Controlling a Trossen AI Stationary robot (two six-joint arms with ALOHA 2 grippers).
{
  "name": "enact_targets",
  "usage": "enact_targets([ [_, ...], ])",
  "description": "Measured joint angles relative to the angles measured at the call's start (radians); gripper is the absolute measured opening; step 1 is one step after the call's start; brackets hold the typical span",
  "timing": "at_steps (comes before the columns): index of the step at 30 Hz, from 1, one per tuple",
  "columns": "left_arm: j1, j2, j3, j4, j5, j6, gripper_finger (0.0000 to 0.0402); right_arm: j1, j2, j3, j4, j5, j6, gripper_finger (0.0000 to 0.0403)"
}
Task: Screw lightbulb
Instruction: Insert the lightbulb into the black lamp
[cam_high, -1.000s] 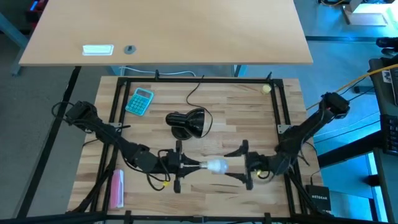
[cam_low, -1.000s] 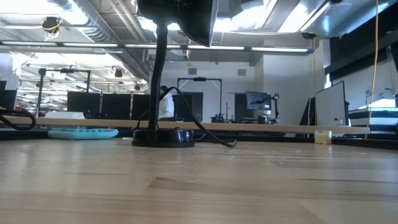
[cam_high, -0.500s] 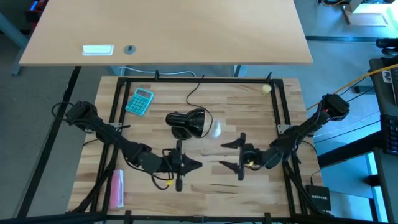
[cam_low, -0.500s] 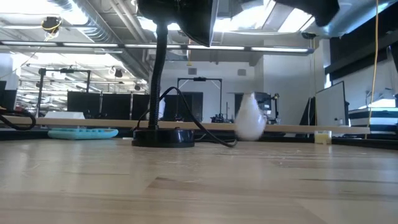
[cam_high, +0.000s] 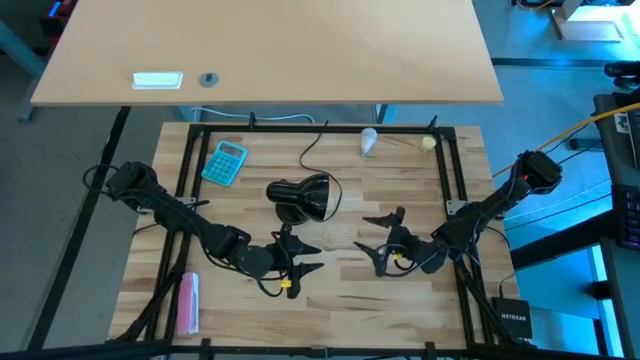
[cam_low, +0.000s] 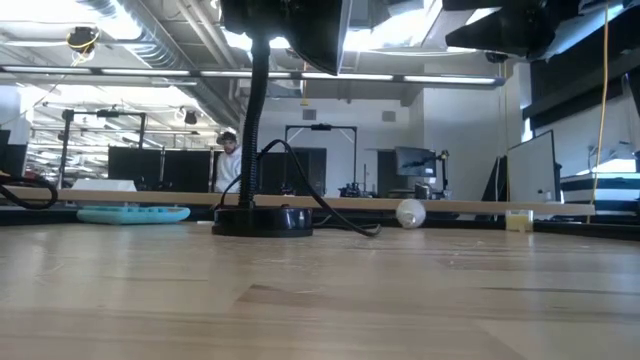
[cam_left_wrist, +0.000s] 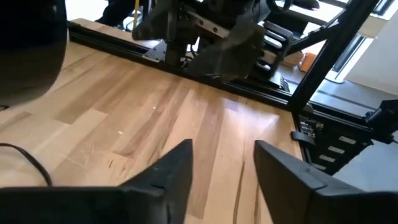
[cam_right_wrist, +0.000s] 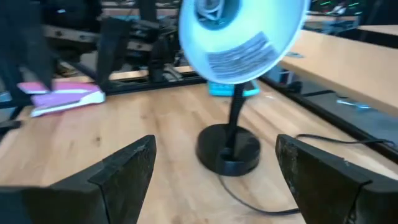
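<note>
The lightbulb (cam_high: 368, 141), small and white, lies on its side on the table close to the far frame rail; the low view shows the lightbulb (cam_low: 410, 213) far back, right of the lamp's base. The black lamp (cam_high: 303, 197) stands mid-table, and its shade (cam_right_wrist: 242, 31) faces my right wrist camera. My left gripper (cam_high: 309, 258) is open near the front, below the lamp, with nothing between its fingers (cam_left_wrist: 177, 171). My right gripper (cam_high: 378, 241) stands wide open to the lamp's right, pointing at the lamp and holding nothing.
A small yellow object (cam_high: 428, 143) sits at the far right corner. A teal calculator (cam_high: 225, 162) lies far left and a pink object (cam_high: 188, 302) near left. The lamp's cord (cam_high: 312, 148) runs toward the far rail. A black frame (cam_high: 190, 150) edges the table.
The lightbulb, held up between the two grippers a second ago, has come free and rolled across the table past the lamp to the far rail. My left gripper has opened and tipped downward. My right gripper has turned and moved a little toward the lamp.
</note>
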Motion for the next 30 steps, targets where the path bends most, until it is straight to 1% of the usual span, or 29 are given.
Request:
enact_targets([
  [4, 0.0, 0.0, 0.0, -0.008, 0.021, -0.001, 0.0204, -0.015, -0.015, 0.0, -0.009, 0.045, 0.042, 0.0333],
  [7, -0.001, 0.0, 0.0, -0.047, 0.022, -0.011, 0.0223, -0.056, -0.042, 0.0, -0.068, 0.017, 0.102, 0.0333],
  [9, -0.001, 0.0, 0.0, -0.084, 0.022, -0.029, 0.023, -0.11, -0.064, 0.0, -0.142, -0.02, 0.171, 0.0333],
  [12, -0.001, 0.0, 0.0, -0.153, 0.022, -0.053, 0.0234, -0.248, -0.105, 0.0, -0.275, -0.14, 0.254, 0.0333],
  [14, -0.001, 0.0, 0.0, -0.202, 0.022, -0.067, 0.0235, -0.355, -0.124, 0.0, -0.353, -0.259, 0.279, 0.0333],
  [17, -0.01, -0.024, 0.0, -0.31, 0.028, -0.08, 0.0235, -0.481, -0.127, 0.0, -0.398, -0.466, 0.258, 0.0333],
  [19, -0.019, -0.065, 0.0, -0.411, 0.029, -0.113, 0.0235, -0.528, -0.113, 0.0, -0.396, -0.56, 0.209, 0.0333],
  [22, -0.031, -0.142, 0.0, -0.565, -0.003, -0.183, 0.0235, -0.553, -0.066, -0.01, -0.322, -0.601, 0.114, 0.0333],
  [26, -0.037, -0.221, 0.0, -0.756, -0.13, -0.26, 0.0235, -0.552, 0.052, -0.044, -0.053, -0.654, -0.001, 0.0333],
  [30, -0.019, -0.257, 0.0, -0.916, -0.273, -0.277, 0.0235, -0.58, 0.219, -0.049, 0.214, -0.716, -0.082, 0.0333],
])
